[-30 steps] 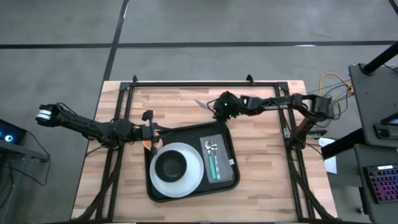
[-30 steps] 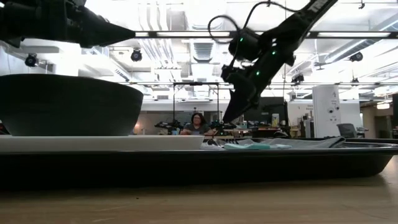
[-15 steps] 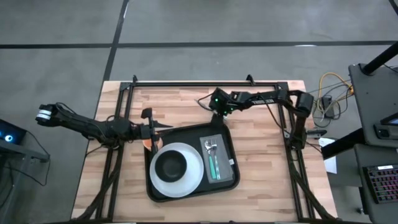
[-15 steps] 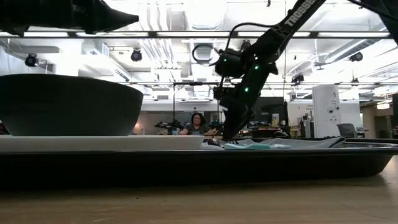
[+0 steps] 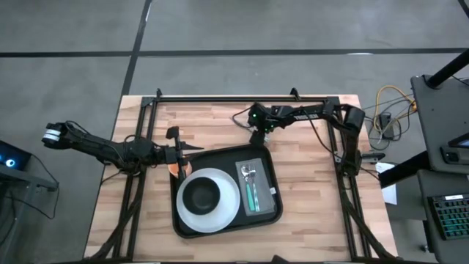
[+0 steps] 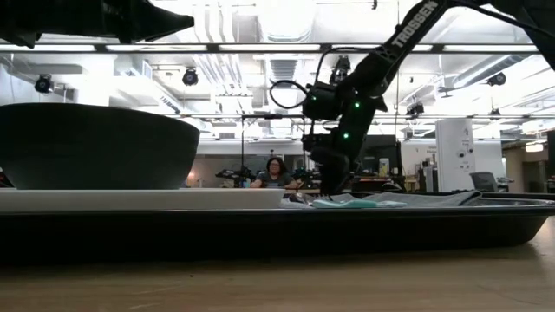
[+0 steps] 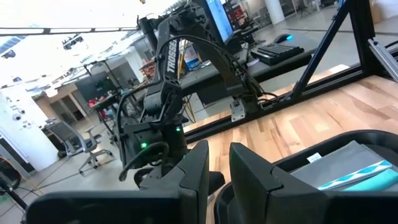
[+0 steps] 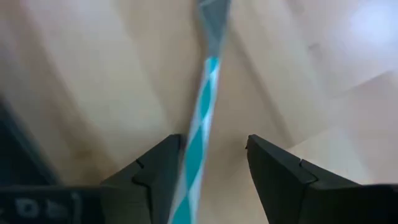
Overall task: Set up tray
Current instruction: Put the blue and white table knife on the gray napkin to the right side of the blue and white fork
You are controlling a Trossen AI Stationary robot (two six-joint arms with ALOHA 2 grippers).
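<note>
The black tray lies mid-table and carries a white plate with a dark bowl on it. Beside the plate, a grey napkin holds teal-handled cutlery. A utensil with a teal-and-white striped handle lies flat on the wood just beyond the tray's far edge. My right gripper points steeply down over it, open, one finger on either side of the handle. My left gripper hovers level by the tray's far left corner, fingers narrowly apart with nothing between them.
A small orange thing sits at the tray's far left corner, below my left gripper. A black frame rail runs along the table's far edge. Bare wood lies to the right of the tray. A person sits far off in the room.
My right gripper has sunk toward the wood, tipping more steeply down, until it stands over the striped utensil. My left gripper has risen a little. The tray and everything on it have stayed put.
</note>
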